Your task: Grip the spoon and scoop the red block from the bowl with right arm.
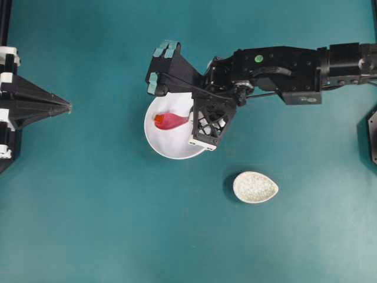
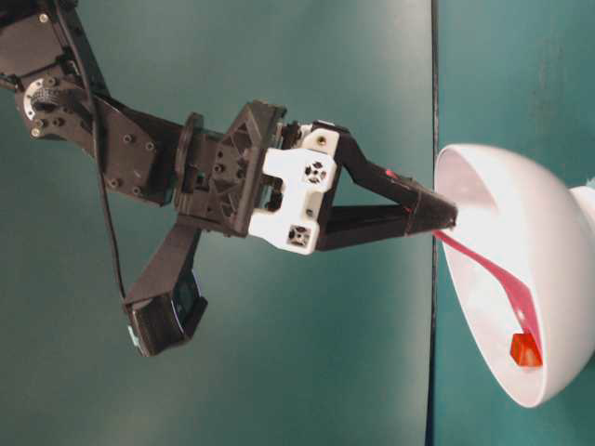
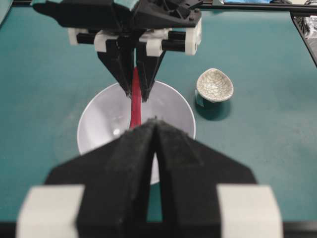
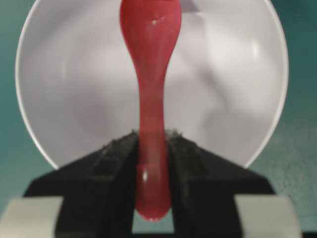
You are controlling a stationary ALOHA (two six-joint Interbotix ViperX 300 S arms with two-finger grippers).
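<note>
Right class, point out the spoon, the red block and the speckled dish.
spoon (image 4: pixel 151 79), right wrist view, its neck.
red block (image 2: pixel 525 350), table-level view, its face.
speckled dish (image 1: pixel 255 187), overhead view, its inside.

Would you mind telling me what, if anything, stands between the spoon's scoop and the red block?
Nothing visible does. The spoon, held by the right gripper, already has its scoop at the red block inside the bowl.
</note>
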